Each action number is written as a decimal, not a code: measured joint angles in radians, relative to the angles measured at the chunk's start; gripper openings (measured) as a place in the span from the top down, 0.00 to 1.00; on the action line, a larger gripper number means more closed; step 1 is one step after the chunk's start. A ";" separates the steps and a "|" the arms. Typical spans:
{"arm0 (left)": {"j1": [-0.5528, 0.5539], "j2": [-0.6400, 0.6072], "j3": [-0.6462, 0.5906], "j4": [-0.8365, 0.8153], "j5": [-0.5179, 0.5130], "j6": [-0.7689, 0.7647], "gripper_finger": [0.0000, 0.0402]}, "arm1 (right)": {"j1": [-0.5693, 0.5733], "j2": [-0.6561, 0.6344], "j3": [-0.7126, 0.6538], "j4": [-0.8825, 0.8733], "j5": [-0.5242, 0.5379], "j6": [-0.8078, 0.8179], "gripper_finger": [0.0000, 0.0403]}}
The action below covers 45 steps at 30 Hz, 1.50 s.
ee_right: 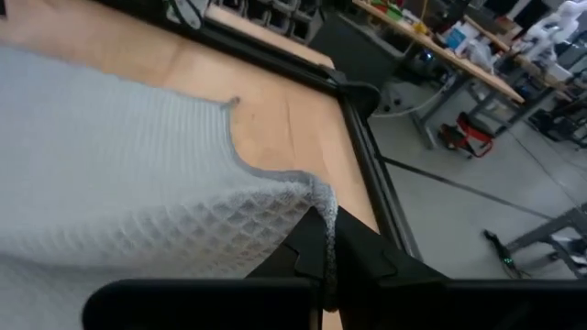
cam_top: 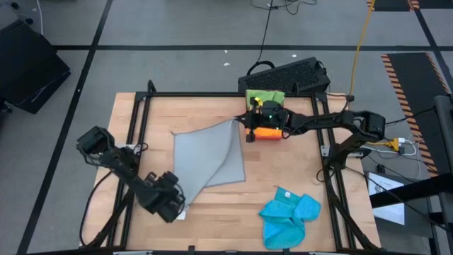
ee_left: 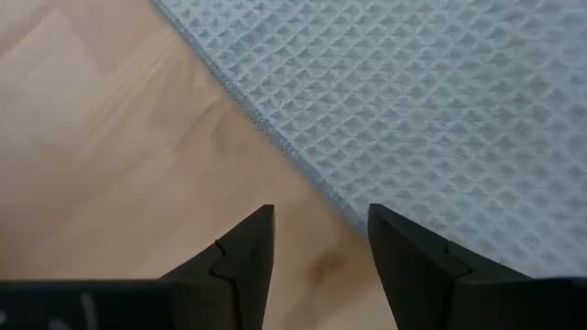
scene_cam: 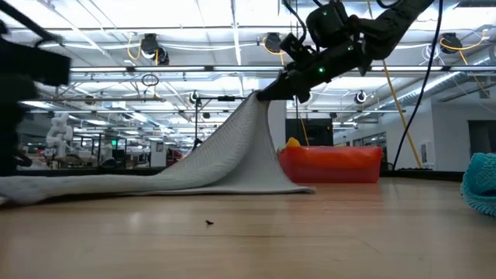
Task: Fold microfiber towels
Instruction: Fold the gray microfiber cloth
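Observation:
A grey waffle-weave towel (cam_top: 209,156) lies mid-table with its far right corner raised, and my right gripper (scene_cam: 263,94) is shut on that corner. From there the cloth slopes down to the table (scene_cam: 116,182). My left gripper (ee_left: 321,247) hangs open over the bare wood by the towel's near left edge (ee_left: 275,137), pointing down, with nothing between its fingers. In the high view it stands at the near left (cam_top: 173,202). A crumpled blue towel (cam_top: 289,214) lies at the near right. My right gripper pinches the grey towel's far right corner (ee_right: 316,197) between its two fingers. The fingers come nearly level, tipped slightly down, from the table's far right. That corner is lifted clear, and the cloth hangs from it in a sloping sheet whose near and left parts lie on the table.
An orange-red tray (scene_cam: 329,164) with a green cloth (cam_top: 265,99) stands at the far side, just behind my right gripper. A dark case (cam_top: 290,73) lies beyond the table's far edge. Black frame rails (cam_top: 138,120) border the tabletop.

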<state>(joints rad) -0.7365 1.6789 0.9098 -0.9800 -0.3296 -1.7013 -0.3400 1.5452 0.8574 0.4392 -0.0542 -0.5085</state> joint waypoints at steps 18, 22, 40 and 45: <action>0.211 0.000 0.041 0.516 -0.062 0.683 0.55 | -0.026 0.000 0.000 -0.021 -0.058 0.020 0.99; 0.144 0.010 0.049 0.457 -0.086 0.689 0.55 | -0.025 0.000 0.000 -0.032 -0.083 0.029 0.99; 0.101 0.177 0.050 0.676 -0.203 1.214 0.64 | -0.025 -0.001 0.000 -0.056 -0.082 0.051 0.99; 0.163 0.089 0.046 0.646 -0.010 1.316 0.95 | -0.025 -0.001 0.000 -0.058 -0.082 0.049 0.99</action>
<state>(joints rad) -0.5731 1.7680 0.9554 -0.3344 -0.3399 -0.3855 -0.3653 1.5444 0.8574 0.3809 -0.1360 -0.4599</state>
